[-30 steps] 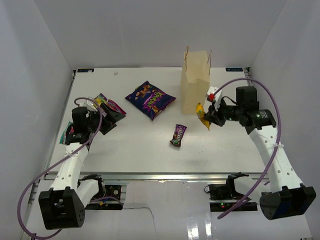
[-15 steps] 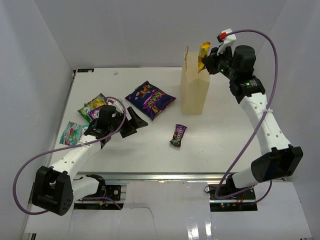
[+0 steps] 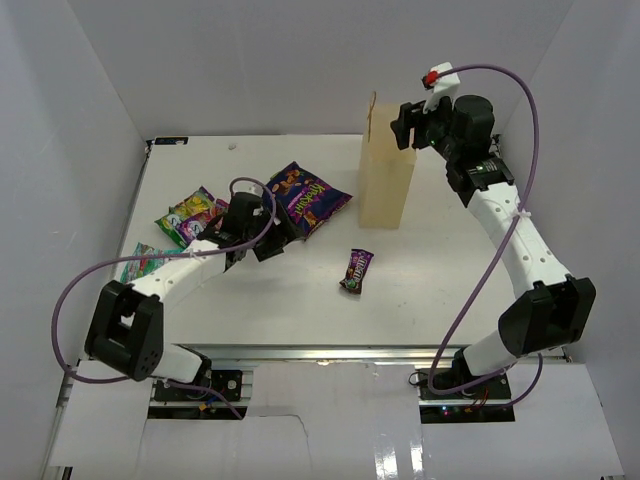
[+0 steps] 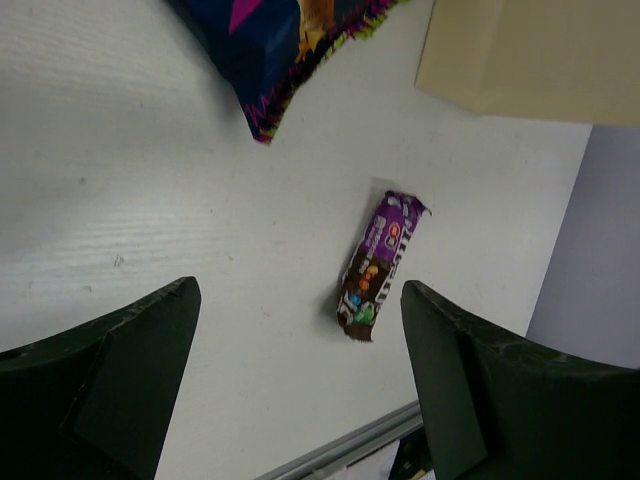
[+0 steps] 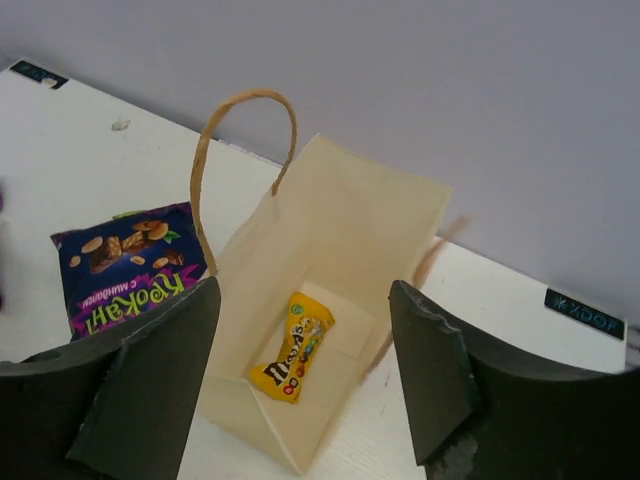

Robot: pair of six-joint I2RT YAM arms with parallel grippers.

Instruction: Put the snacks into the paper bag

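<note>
White walls (image 3: 300, 60) close in the left, far and right sides, and the white counter (image 3: 300, 300) between them looks smooth and matte, with a metal rail along its near edge. The paper bag (image 3: 385, 185) stands upright at the far right of the counter, mouth open, one loop handle raised. My right end effector (image 3: 405, 122) hangs directly above that mouth, spread wide and empty.

The large dark purple packet (image 3: 310, 195) lies flat just left of the bag. My left end effector (image 3: 275, 235) hovers at its near edge, also spread wide and holding nothing. Further left lie the pink multicolour candy bag (image 3: 190, 215) and, nearer, the teal-white packet (image 3: 138, 266), partly hidden by my left arm. The small dark brown packet (image 3: 356, 270) lies alone near the middle, well apart from the rest. The small yellow packet (image 5: 293, 346) rests on the floor of the bag.

I judge the job barely begun: one snack is in, and four remain on the counter.
</note>
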